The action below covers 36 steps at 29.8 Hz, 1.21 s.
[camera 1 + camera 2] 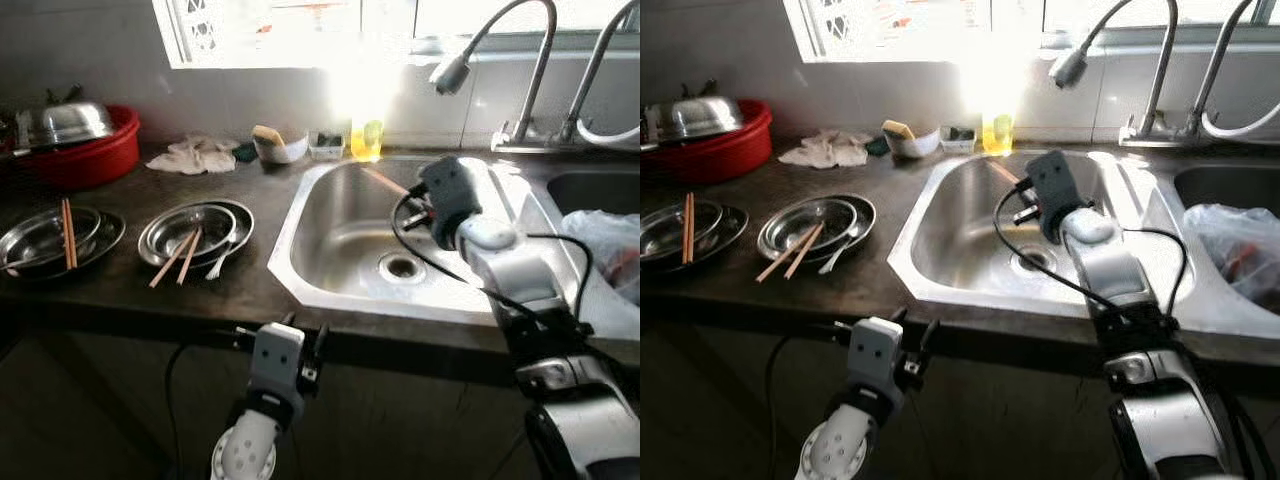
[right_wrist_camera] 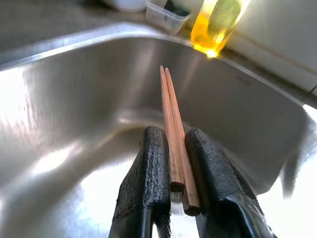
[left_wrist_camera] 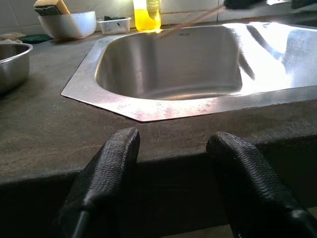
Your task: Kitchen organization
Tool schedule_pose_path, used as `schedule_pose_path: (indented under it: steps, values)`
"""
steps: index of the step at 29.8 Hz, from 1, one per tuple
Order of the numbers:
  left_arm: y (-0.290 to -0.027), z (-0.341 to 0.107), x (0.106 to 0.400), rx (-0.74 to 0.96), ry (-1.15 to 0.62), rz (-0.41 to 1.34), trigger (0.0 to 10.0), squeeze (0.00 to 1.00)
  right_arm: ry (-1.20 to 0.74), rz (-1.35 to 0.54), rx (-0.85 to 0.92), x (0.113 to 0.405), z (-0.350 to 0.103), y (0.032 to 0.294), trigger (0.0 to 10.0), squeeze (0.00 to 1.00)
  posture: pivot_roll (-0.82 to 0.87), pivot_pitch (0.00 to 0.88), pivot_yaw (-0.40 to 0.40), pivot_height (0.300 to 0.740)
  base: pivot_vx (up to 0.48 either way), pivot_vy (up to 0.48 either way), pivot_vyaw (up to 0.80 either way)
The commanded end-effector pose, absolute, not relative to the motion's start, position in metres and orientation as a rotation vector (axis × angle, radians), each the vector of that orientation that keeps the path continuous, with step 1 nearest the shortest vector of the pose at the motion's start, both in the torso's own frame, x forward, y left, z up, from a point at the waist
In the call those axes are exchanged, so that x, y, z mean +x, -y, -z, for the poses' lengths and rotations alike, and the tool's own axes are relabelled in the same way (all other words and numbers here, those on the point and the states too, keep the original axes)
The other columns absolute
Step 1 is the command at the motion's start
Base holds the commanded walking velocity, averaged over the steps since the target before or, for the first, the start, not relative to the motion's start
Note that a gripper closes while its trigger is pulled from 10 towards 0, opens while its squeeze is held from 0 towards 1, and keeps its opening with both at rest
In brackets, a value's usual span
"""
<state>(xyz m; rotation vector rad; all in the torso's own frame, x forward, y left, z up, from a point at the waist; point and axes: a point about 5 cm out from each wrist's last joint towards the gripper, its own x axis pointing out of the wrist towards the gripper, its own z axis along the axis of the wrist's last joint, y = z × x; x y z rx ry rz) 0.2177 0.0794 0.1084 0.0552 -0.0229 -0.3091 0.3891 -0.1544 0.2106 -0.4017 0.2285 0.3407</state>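
Your right pincer [image 2: 171,198] was closed on the chopsticks [image 2: 171,134] above the sink [image 1: 330,230], their long axis pointing to 11 o'clock, while your open left pincer [image 3: 173,188] waited at the table [image 1: 250,290] edge.

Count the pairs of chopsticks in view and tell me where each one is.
3. One pair is held in the right gripper over the sink. One pair lies across the far-left steel bowl. One pair leans in the middle bowl. More may be hidden.
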Motion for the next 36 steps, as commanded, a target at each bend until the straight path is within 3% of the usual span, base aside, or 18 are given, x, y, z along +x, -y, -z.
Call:
schedule_pose_path:
  steps: [1,9,10,11,12,25,26,36]
  values:
    - [-0.081,-0.112,0.217,0.056,0.027,0.293,10.0,0.0,-0.258,-0.373,-0.424,0.391,-0.207,0.151,10.0,0.0,0.04,0.022,-0.008,0.74,0.0,0.0,0.0]
    - [-0.079,-0.112,0.215,0.05,0.024,0.29,10.0,0.0,-0.369,-0.432,-0.401,0.394,-0.172,0.131,10.0,0.0,0.05,0.024,-0.031,0.74,0.0,0.0,0.0]
    - [-0.079,-0.112,0.215,0.049,0.025,0.288,10.0,0.0,-0.372,-0.431,-0.397,0.394,-0.169,0.13,10.0,0.3,0.05,0.023,-0.033,0.74,0.0,0.0,0.0]
    - [-0.079,-0.112,0.214,0.048,0.025,0.287,10.0,0.0,-0.374,-0.43,-0.396,0.395,-0.167,0.13,10.0,0.3,0.06,0.023,-0.038,0.74,0.0,0.0,0.0]
    - [-0.078,-0.112,0.214,0.047,0.025,0.285,10.0,0.0,-0.376,-0.421,-0.387,0.395,-0.166,0.13,10.0,1.0,0.06,0.022,-0.04,0.74,0.0,0.0,0.0]
    - [-0.079,-0.111,0.215,0.043,0.023,0.279,10.0,0.0,-0.2,-0.327,-0.303,0.397,-0.183,0.142,10.0,1.0,0.06,0.014,-0.036,0.74,0.0,0.0,0.0]
    - [-0.079,-0.111,0.216,0.044,0.023,0.28,10.0,0.0,-0.166,-0.325,-0.3,0.395,-0.186,0.142,10.0,0.0,0.05,0.013,-0.031,0.74,0.0,0.0,0.0]
    - [-0.081,-0.112,0.219,0.054,0.03,0.285,10.0,0.0,0.16,-0.188,-0.14,0.353,-0.209,0.145,10.0,0.0,0.04,0.011,-0.019,0.74,0.0,0.0,0.0]
